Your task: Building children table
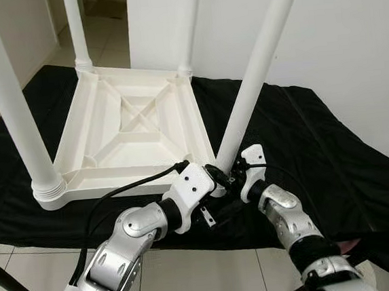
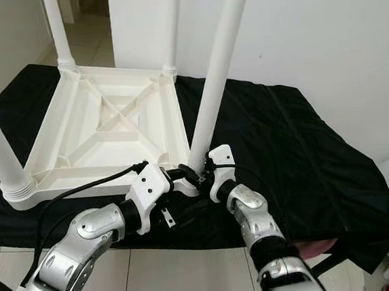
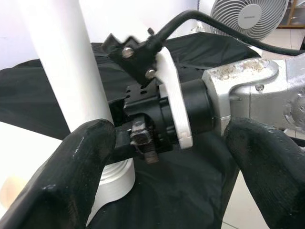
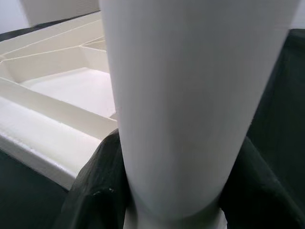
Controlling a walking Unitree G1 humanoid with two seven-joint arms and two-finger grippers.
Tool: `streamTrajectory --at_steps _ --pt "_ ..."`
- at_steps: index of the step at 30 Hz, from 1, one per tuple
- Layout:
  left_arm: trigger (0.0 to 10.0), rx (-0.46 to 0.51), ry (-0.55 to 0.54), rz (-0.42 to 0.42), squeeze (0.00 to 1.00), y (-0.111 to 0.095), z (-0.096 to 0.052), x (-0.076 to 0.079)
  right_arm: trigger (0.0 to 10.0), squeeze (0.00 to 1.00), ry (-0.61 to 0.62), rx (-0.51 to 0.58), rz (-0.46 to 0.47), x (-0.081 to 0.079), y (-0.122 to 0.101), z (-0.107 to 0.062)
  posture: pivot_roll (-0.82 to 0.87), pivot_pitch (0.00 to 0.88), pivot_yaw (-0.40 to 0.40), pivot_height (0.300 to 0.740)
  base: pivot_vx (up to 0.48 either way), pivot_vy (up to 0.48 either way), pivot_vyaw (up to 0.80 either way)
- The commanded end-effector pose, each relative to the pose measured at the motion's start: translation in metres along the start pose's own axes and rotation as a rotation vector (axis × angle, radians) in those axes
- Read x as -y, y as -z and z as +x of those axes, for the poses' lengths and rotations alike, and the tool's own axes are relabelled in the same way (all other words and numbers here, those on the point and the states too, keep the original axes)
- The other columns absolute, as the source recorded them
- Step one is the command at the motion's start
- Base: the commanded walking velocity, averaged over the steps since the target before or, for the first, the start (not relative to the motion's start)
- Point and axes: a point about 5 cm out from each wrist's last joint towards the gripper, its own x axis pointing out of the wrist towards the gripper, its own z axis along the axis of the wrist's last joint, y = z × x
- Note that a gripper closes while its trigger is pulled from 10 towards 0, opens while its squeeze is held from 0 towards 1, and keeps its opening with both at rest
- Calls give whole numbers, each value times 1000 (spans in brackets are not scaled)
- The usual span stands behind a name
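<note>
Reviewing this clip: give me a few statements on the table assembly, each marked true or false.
1. The white plastic tabletop lies upside down on the black cloth. True.
2. Only two legs are fitted. False: four white round legs stand in the corners.
3. The right gripper has its fingers around the near-right leg. True.
4. The left gripper holds the far-left leg. False: it is beside the near-right leg's base, fingers apart.

Upturned white square plastic tabletop [image 1: 132, 134]: smooth, slightly glossy, ribbed underside. Round white plastic legs [image 1: 259, 65]: smooth, satin sheen. Black cloth cover [image 1: 317, 148]: matt, creased. Silver metal robot arms [image 1: 131, 243]: brushed, scuffed. Black padded fingers [image 3: 76, 176]: matt, finely grained.
</note>
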Motion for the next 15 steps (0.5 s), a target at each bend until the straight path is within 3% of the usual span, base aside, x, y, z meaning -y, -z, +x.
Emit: streamTrajectory --at_steps 1,2,4,8,15 --pt "10000 4 39 -5 0 0 3 5 0 0 172 -110 19 10 20 -11 44 0 -148 740 0 0 0" --pt "10000 4 39 -5 0 0 3 5 0 0 172 -110 19 10 20 -11 44 0 -148 740 0 0 0" --pt "10000 4 44 -6 0 0 3 5 0 0 341 -126 3 3 19 -12 41 0 -146 740 0 0 0" --pt "10000 5 48 -8 0 0 3 6 0 0 445 -140 -6 -2 19 -13 37 0 -147 740 0 0 0" --pt "10000 10 55 -11 0 -1 5 7 0 0 459 -118 3 -8 14 -14 32 0 -150 740 0 0 0"
